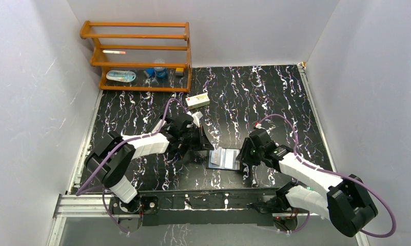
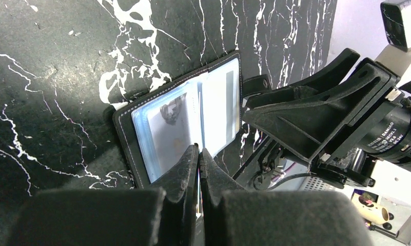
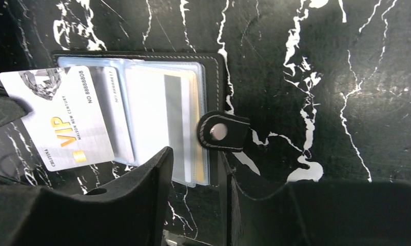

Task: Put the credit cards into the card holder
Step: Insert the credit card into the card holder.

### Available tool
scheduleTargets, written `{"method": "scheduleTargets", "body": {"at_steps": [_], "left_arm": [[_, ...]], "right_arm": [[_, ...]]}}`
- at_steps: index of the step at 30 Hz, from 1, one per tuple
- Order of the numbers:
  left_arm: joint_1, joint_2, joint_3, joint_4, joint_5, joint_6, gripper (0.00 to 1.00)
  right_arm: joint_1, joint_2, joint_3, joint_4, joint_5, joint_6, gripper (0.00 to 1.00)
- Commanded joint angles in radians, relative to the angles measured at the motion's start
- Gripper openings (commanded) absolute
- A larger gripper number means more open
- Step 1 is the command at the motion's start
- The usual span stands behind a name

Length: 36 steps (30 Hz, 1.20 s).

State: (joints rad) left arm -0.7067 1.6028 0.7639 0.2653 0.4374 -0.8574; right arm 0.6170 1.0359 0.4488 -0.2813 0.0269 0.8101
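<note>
The card holder [image 1: 224, 159] lies open on the black marbled table, its glossy sleeves up and its snap tab [image 3: 221, 132] at the right edge. My left gripper [image 1: 207, 147] is shut on a white VIP credit card [image 3: 59, 123], held by its outer edge, with the other edge lying over the holder's left sleeves. In the left wrist view the card [image 2: 170, 136] runs from my shut fingertips [image 2: 198, 151] onto the holder [image 2: 123, 128]. My right gripper [image 3: 194, 154] is open, its fingers at the holder's right edge, by the snap tab.
A cream oblong carton [image 1: 198, 100] lies behind the left arm. A wooden rack [image 1: 136, 56] with small items stands at the back left. White walls close in the table on three sides. The two grippers [image 1: 239, 160] are close together over the holder.
</note>
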Motion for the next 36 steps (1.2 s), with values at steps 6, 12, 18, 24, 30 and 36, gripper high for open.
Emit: {"method": "scheduleTargets", "body": {"at_steps": [6, 12, 18, 24, 30, 36], "left_arm": [[-0.025, 0.042, 0.034, 0.098, 0.020, 0.015, 0.00], [-0.043, 0.053, 0.051, 0.095, 0.011, 0.015, 0.00], [-0.046, 0.054, 0.043, 0.093, -0.019, 0.004, 0.00], [-0.049, 0.064, 0.034, 0.107, -0.036, -0.011, 0.00], [-0.054, 0.070, 0.038, 0.106, -0.059, -0.027, 0.00], [-0.062, 0.081, 0.034, 0.097, -0.086, -0.035, 0.00]], "right_arm": [[-0.007, 0.002, -0.032, 0.039, 0.050, -0.006, 0.43], [-0.008, 0.014, -0.052, 0.061, 0.037, 0.005, 0.41], [-0.009, 0.011, -0.065, 0.077, 0.023, 0.013, 0.40], [-0.008, 0.000, -0.069, 0.080, 0.019, 0.014, 0.40], [-0.009, -0.003, -0.078, 0.086, 0.015, 0.019, 0.40], [-0.009, -0.003, -0.087, 0.097, 0.008, 0.023, 0.40]]}}
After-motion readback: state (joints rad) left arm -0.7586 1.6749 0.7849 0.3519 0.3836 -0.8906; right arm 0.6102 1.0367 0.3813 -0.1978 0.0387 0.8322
